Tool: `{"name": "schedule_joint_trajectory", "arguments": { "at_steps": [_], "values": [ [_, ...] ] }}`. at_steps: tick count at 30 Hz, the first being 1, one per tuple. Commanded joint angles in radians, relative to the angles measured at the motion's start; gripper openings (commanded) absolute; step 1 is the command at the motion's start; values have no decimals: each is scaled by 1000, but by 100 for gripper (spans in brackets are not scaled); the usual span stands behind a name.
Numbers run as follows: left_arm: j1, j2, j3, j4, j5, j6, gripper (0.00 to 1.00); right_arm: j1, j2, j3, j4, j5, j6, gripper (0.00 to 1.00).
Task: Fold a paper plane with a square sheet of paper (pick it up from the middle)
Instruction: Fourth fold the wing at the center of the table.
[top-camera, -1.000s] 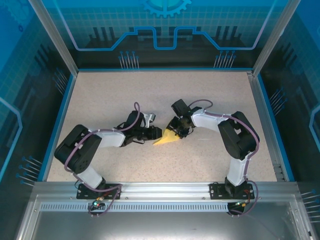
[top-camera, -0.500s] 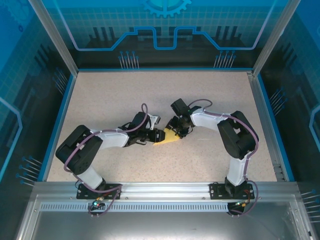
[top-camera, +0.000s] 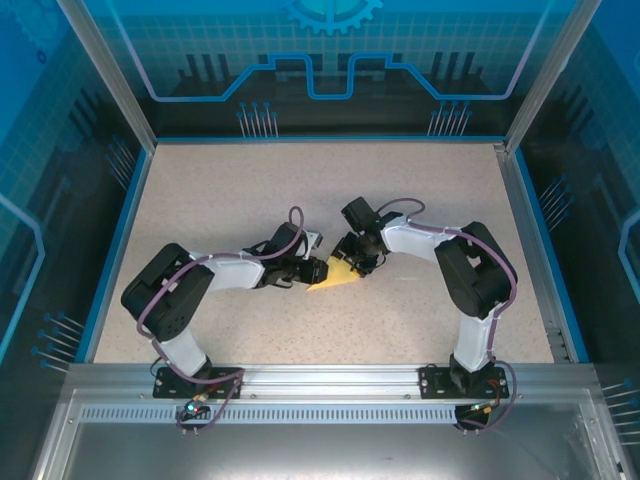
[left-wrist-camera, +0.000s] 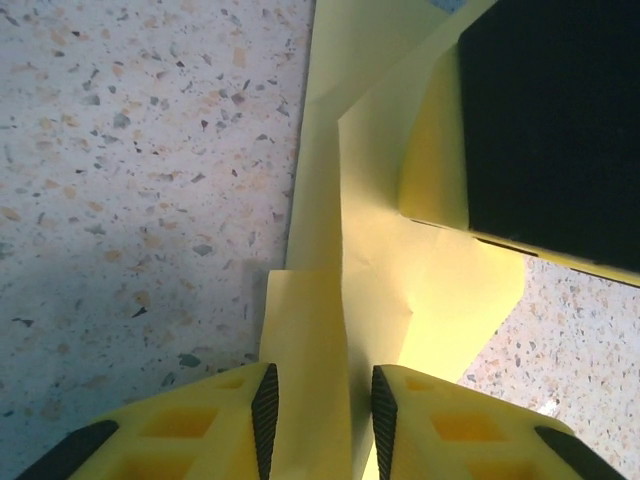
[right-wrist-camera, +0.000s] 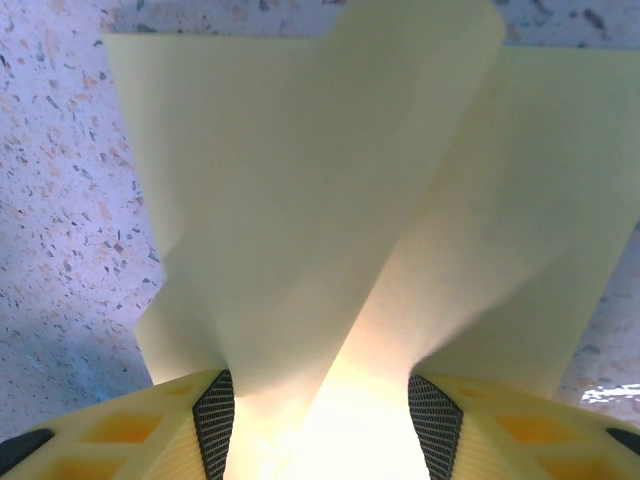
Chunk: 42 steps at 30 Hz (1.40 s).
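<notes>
The paper (top-camera: 335, 277) lies near the middle of the table (top-camera: 300, 180), between the two grippers. It is already folded to a yellow wedge with its point toward the left and the near edge.

The left arm goes up from its base at the near-left, bends at the elbow, and the forearm reaches low to the right. The left gripper (top-camera: 312, 268) is at the left end of the paper. In the left wrist view its pads (left-wrist-camera: 265, 410) stand close together and a raised fold of the paper passes between them, but it does not pinch the paper yet.

The right arm rises from the near-right, folds at the elbow, and the forearm runs to the left. The wrist then turns down and toward the near edge, and the right gripper (top-camera: 355, 262) sits on the wider right end of the paper. In the right wrist view its pads (right-wrist-camera: 213, 420) are partly spread, with a bulging fold of paper between them that reaches both. I cannot tell if they really squeeze it.
</notes>
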<state>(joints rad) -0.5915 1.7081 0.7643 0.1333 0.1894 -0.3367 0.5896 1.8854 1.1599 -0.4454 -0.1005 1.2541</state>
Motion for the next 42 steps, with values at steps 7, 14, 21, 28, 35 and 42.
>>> {"name": "schedule_joint_trajectory", "arguments": {
  "at_steps": [7,14,21,28,35,42],
  "values": [
    [-6,43,33,-34,-27,6,33,-2,67,-57,-170,79,16,55],
    [-7,54,37,-46,-32,2,30,-5,70,-58,-171,76,25,52],
    [-5,59,37,-46,-19,1,28,-8,81,-53,-182,70,24,46],
    [-5,57,32,-48,-25,1,27,-10,105,-21,-212,67,6,48],
    [-6,39,31,-52,-48,-4,23,-10,135,-2,-229,62,-1,51],
    [-5,31,32,-46,-52,-11,22,-10,163,21,-254,61,-12,55]
  ]
}}
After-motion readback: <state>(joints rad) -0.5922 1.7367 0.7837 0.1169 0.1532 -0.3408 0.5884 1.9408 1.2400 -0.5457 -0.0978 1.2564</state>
